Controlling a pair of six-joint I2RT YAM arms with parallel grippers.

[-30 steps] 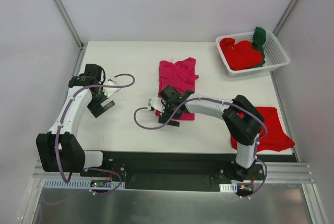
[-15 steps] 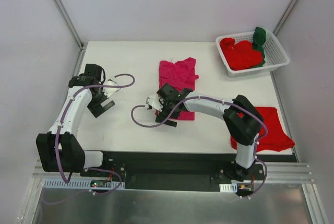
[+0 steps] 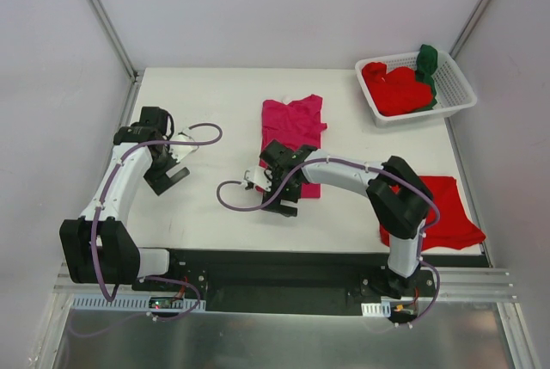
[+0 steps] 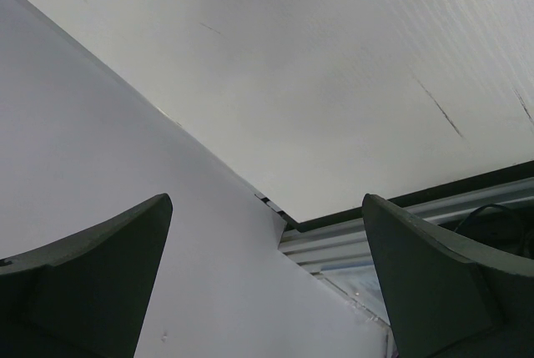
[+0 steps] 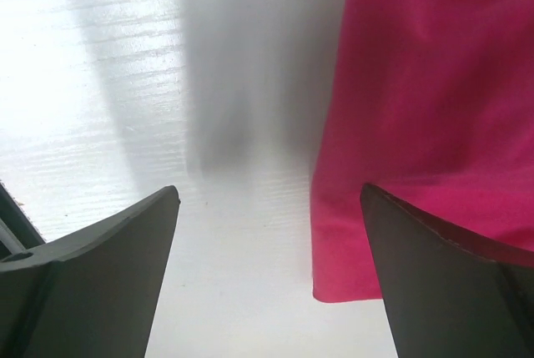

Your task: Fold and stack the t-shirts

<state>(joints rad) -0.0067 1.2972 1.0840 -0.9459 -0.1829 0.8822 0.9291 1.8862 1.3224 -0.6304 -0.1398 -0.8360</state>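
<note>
Right gripper (image 5: 267,199) has slid down to the near edge of the magenta t-shirt (image 3: 296,124). That shirt lies partly folded (half-done, I judge). A red t-shirt (image 3: 447,214) rests well to its right, and red and green t-shirts (image 3: 395,89) wait in the basket (image 3: 462,102) beyond it. Both grippers gape wide and empty, the right straddling the shirt's edge, the left gripper (image 3: 168,175) off to its left.

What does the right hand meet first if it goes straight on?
Probably the bare table, right beside the edge of the magenta t-shirt; the right hand points down there, one finger over cloth. Depth unclear.
</note>
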